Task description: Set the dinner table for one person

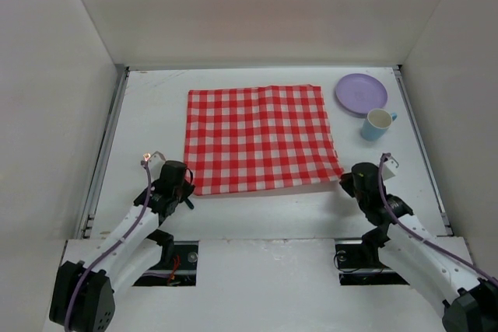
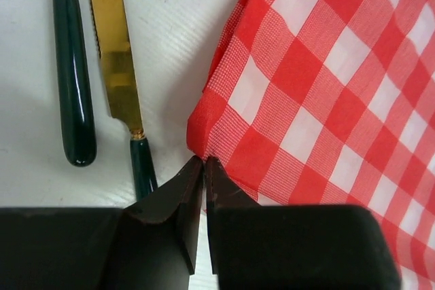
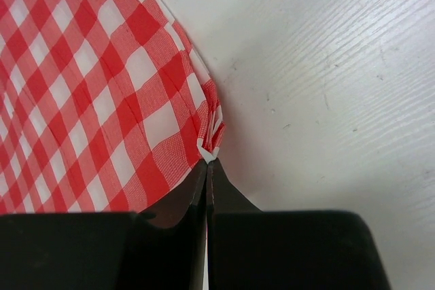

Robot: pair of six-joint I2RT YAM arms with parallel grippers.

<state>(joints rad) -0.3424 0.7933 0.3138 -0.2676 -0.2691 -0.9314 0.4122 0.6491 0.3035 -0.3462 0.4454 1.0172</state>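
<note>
The matte white tabletop (image 1: 156, 114) has thin metal rails (image 1: 105, 153) along its left and right edges and plain pale walls (image 1: 47, 75) on three sides. Both arms are based at its near edge.

Toward the near left corner, the left jaws are clenched. The near left corner of the red-and-white checked cloth (image 1: 261, 138) seems to be nipped between their tips, though the wrist view leaves the bite itself unclear. Just left of that corner lie a gold-bladed knife (image 2: 115, 52) with a dark green handle and a second green-handled utensil (image 2: 73, 93), side by side and clear of the cloth.

Toward the near right corner, the right jaws are clamped on the cloth's other near corner, which bunches into small folds.

The cloth spreads across the middle toward the far edge. By the far right corner a blue cup (image 1: 377, 124) stands on bare tabletop, with a lilac plate (image 1: 361, 92) just beyond it.
</note>
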